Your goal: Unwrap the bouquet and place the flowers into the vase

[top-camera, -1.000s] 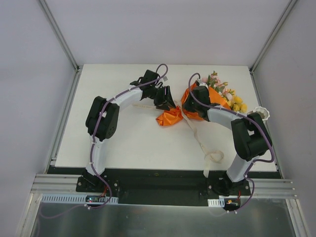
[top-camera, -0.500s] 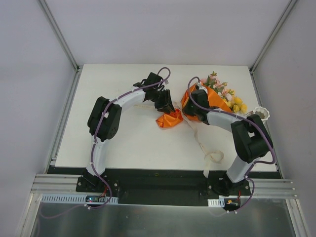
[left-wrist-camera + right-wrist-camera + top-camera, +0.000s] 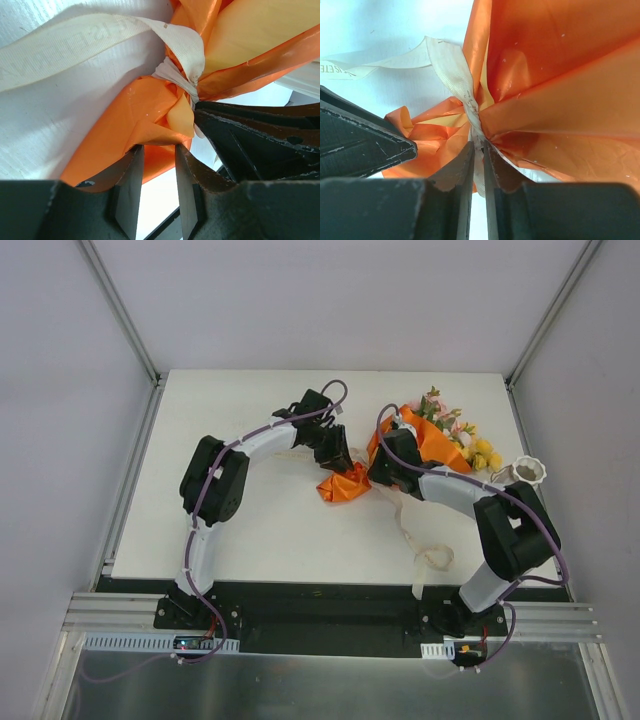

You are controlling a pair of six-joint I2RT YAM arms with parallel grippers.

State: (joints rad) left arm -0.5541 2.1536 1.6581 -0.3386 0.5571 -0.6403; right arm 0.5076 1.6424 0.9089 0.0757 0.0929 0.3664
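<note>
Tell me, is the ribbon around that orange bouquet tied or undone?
Tied. The left wrist view shows the cream ribbon knotted tight around the gathered neck of the orange paper, which bunches out on both sides.

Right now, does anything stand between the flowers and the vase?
No: the orange paper wraps the stems of the flowers, cinched at the neck by the cream ribbon. The vase stands right of the blooms, and nothing visible lies between them.

Your left gripper (image 3: 338, 458) is down on the bouquet (image 3: 420, 440) at its orange tail, and your right gripper (image 3: 383, 470) is at its tied neck. The flowers (image 3: 462, 435) fan toward 2 o'clock. The vase (image 3: 527, 471) sits at the table's (image 3: 250, 530) 3 o'clock edge, and ribbon (image 3: 420, 540) trails toward 6.
</note>
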